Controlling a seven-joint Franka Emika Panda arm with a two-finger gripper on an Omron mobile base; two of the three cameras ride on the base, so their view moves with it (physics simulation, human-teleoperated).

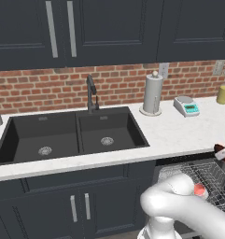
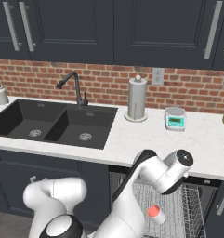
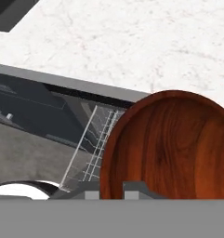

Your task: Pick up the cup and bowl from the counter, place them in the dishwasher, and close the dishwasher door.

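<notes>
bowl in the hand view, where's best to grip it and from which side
Grip the bowl by its thin rim, one finger inside the hollow and one on the outer wall, coming in edge-on. It looks too wide and shallow to span, so the rim is likely the only pinchable part. The gripper appears to straddle the rim this way, over the dishwasher rack.

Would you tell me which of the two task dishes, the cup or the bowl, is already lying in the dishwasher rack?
The small pinkish-red cup lies in the wire rack; the brown bowl is up at the gripper.
</notes>
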